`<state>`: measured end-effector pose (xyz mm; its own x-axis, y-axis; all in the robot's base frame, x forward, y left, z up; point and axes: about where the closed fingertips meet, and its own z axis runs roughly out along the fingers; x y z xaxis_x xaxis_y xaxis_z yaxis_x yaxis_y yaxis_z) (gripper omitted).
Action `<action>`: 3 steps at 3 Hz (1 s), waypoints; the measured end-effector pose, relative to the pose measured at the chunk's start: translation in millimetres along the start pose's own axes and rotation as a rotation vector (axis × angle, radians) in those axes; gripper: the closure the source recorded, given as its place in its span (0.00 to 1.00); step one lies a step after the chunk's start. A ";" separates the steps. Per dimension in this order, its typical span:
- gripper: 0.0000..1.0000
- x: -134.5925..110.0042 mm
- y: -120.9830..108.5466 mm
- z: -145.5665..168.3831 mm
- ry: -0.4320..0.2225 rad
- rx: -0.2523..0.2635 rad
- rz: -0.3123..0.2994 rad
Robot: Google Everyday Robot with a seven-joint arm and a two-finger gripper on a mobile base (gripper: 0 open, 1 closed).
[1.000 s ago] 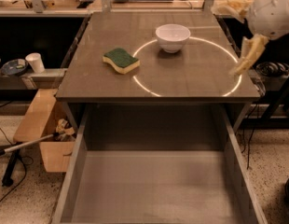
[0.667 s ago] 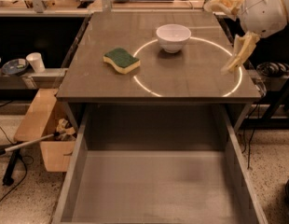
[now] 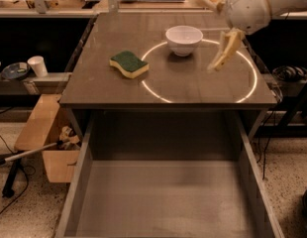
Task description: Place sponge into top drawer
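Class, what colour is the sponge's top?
Dark green sponge top, camera view; gripper hovers beside the bowl.

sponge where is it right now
In the camera view the sponge lies on the tabletop, left of the white bowl; the gripper hovers right of the bowl.
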<state>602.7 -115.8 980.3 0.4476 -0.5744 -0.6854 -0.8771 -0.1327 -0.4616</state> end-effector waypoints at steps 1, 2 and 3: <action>0.00 -17.7 -4.3 23.7 -0.018 -0.032 -0.034; 0.00 -17.5 -4.6 24.1 -0.022 -0.030 -0.037; 0.00 -26.8 -7.9 35.1 -0.057 -0.047 -0.067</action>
<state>603.7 -71.0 982.5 0.5132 -0.5164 -0.6855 -0.8517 -0.2078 -0.4811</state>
